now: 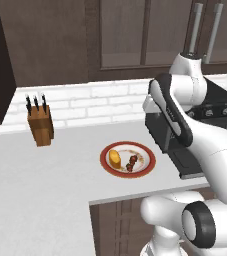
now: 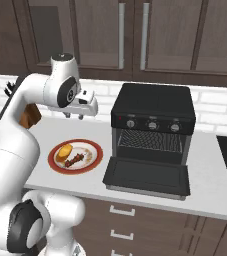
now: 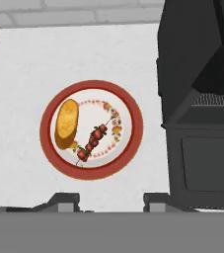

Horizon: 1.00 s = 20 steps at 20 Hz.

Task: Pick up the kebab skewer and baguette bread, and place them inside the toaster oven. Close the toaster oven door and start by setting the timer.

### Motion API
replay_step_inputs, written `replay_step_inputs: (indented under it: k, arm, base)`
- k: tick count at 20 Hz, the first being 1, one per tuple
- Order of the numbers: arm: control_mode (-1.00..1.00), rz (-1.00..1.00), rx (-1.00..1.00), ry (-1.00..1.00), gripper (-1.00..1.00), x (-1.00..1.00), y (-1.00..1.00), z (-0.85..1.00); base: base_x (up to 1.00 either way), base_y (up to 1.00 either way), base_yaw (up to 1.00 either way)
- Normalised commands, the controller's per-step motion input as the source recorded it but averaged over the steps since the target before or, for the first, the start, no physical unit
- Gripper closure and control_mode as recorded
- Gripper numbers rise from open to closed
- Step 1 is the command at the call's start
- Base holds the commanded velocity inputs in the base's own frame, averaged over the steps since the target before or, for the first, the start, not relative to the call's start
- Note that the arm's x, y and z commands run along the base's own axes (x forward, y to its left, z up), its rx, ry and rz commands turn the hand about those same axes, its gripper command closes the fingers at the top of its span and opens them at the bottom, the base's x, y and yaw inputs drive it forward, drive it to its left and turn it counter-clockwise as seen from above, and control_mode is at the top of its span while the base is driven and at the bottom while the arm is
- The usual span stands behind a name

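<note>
Claw (image 2: 73, 116): empty, jaws spread wide, hanging high above the plate (image 3: 133, 106), apparently poised for a straight drop onto the food. Plate, on the table (image 1: 50, 185): baguette bread (image 3: 66, 123) and kebab skewer (image 3: 93, 142) lying side by side, apart, neither lifted. Toaster oven (image 2: 152, 106), just beside the plate: toaster oven door (image 2: 147, 177) dropped flat, wire rack exposed for loading.
</note>
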Motion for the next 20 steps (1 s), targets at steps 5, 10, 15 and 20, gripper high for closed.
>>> replay_step_inputs:
  k: [5,10,15,20]
  arm:
    - [-1.0,0.0,0.03,-0.02,-1.0,-0.21,-0.27,-0.11]
    - [-1.0,0.03,0.06,-0.1,-1.0,-0.55,-0.81,-0.2]
    - [-1.0,0.16,0.05,-0.17,-1.0,-0.27,-1.0,-0.32]
    - [-1.0,0.23,0.0,-0.27,-1.0,-0.06,-0.91,-0.55]
  base:
    - [0.0,0.0,0.0]
    - [0.0,0.0,0.0]
    - [0.0,0.0,0.0]
    - [0.0,0.0,0.0]
